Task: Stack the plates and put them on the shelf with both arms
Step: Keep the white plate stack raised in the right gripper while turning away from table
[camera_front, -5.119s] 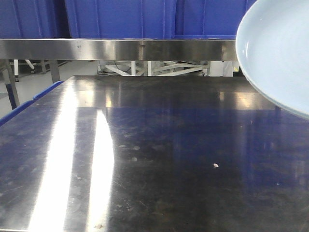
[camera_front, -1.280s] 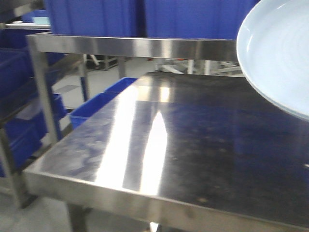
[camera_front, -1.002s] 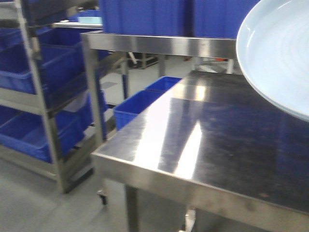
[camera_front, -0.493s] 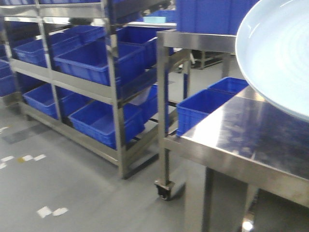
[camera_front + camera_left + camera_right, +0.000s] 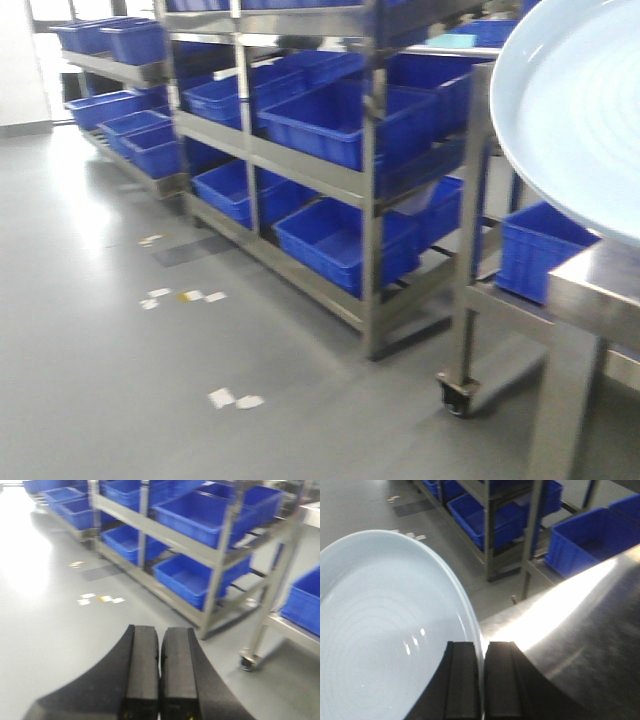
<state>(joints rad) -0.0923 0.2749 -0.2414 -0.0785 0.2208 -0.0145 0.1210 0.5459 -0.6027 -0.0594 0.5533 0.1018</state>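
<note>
Table [image 5: 596, 283] shifted right — right end effector [image 5: 481, 652] grips plate [image 5: 380, 630]

- Front view: bright, evenly lit, slightly blurred throughout; floor [image 5: 80, 200] washed pale at left.
- Left wrist: glare on floor at left; racks [image 5: 200, 535] soft.
- Right wrist: white glare streak across table [image 5: 560, 610]; small highlights on plate [image 5: 380, 630].

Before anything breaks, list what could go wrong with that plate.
The right gripper pinches the plate only at its rim, so the wide dish could slip or tilt out.
The left gripper is shut and empty, giving no support.
The plate hangs near the table edge and a steel post; a swing could knock it.
</note>
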